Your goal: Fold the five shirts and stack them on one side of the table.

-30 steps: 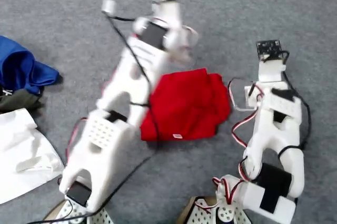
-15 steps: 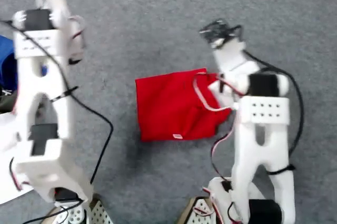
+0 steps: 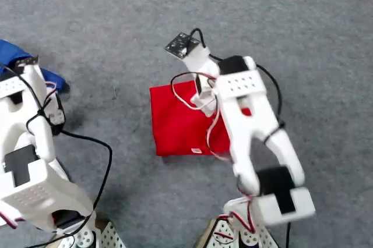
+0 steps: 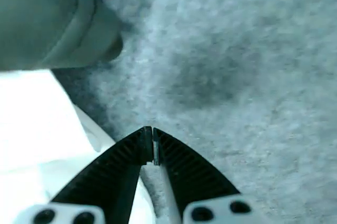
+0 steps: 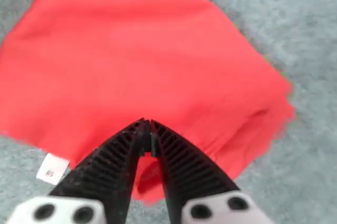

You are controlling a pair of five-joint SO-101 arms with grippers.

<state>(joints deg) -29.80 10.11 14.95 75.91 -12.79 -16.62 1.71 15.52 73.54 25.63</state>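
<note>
The folded red cloth shirt (image 5: 131, 61) lies just under the right gripper (image 5: 147, 126), whose fingers are together with nothing visibly between them. The left gripper (image 4: 151, 132), also closed up and empty, hangs at the edge of the crumpled white cloth shirt (image 4: 31, 140). The red shirt seems ready for stacking. Next, the right fingers must part and pinch its edge.

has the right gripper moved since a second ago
Yes. The right gripper swung leftward in the high view, from right of the red shirt to above it.

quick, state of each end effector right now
Left end effector: closed, holding nothing.
Right end effector: closed over the red shirt, gripping nothing.
</note>
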